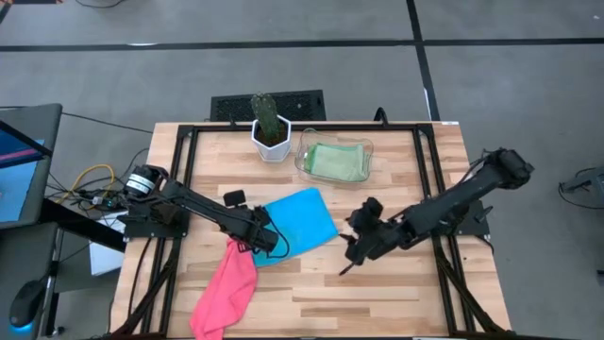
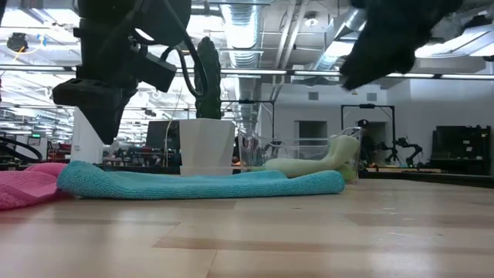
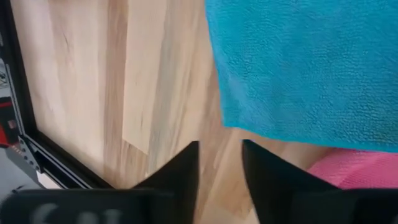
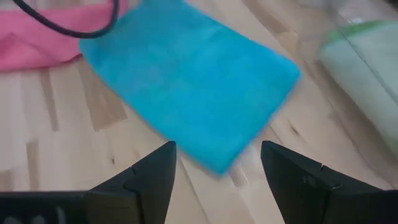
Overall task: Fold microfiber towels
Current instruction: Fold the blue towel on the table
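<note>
Now I see the turquoise towel (image 1: 300,220) folded flat mid-table, pink towel (image 1: 226,286) crumpled beside it, green towels (image 1: 336,161) in the tray (image 1: 304,151).
My left gripper (image 3: 219,163) sits parted and empty at the turquoise edge; right gripper (image 4: 217,168) spread wide, empty.

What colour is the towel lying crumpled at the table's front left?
Hot pink; the towel shows best in the high view.

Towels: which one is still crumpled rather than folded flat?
The pink towel, bunched at the table's front left. The turquoise towel lies folded flat mid-table; the green towels sit in the clear tray.
</note>
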`<move>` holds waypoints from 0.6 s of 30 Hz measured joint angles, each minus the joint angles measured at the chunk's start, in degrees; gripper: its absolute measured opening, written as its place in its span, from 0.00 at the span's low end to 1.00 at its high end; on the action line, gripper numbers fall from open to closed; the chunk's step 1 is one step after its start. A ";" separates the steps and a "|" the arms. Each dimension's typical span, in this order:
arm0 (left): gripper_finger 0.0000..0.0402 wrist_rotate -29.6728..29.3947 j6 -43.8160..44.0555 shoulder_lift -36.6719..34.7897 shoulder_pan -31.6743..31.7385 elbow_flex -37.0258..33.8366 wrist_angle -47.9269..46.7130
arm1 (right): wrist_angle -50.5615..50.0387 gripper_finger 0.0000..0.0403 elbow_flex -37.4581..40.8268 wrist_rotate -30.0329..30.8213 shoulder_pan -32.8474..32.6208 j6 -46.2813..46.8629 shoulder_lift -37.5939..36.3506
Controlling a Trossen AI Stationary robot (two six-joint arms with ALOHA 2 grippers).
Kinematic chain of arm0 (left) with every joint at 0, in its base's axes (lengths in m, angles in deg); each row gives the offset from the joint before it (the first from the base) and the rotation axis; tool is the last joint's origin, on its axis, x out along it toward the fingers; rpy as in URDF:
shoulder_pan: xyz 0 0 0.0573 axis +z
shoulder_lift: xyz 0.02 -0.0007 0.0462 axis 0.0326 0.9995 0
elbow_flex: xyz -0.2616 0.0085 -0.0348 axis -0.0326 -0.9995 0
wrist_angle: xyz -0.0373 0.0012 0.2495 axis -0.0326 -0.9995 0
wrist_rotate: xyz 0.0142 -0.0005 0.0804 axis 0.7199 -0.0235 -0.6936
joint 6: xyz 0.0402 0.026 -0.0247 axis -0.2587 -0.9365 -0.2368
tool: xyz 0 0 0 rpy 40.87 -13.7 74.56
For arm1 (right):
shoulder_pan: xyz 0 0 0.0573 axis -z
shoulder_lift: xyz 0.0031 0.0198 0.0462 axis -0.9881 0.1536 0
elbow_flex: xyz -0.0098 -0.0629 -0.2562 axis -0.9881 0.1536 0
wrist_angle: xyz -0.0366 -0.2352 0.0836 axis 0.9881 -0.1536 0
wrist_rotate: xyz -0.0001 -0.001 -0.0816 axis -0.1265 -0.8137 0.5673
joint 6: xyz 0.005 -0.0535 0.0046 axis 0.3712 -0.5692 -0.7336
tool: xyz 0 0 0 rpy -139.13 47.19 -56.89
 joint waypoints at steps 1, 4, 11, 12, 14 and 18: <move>0.31 0.21 0.22 0.00 -0.22 0.00 -0.01 | 0.71 0.65 0.11 -0.41 0.30 -1.71 1.59; 0.42 0.55 2.13 0.00 -0.91 0.00 -0.28 | 4.38 0.65 0.13 0.04 1.43 -4.94 7.35; 0.49 -7.87 10.22 0.00 -4.16 0.00 8.41 | 8.22 0.52 0.17 7.72 1.47 -7.76 18.54; 0.48 -9.26 10.05 0.00 -4.99 0.00 10.97 | 9.39 0.48 0.17 8.04 1.23 -7.73 19.52; 0.45 -11.95 9.70 0.00 -6.60 0.00 15.93 | 11.34 0.39 0.17 8.37 0.58 -7.76 20.98; 0.37 -15.36 9.72 0.00 -8.93 0.00 25.44 | 12.58 0.19 0.15 8.45 -0.73 -6.44 23.31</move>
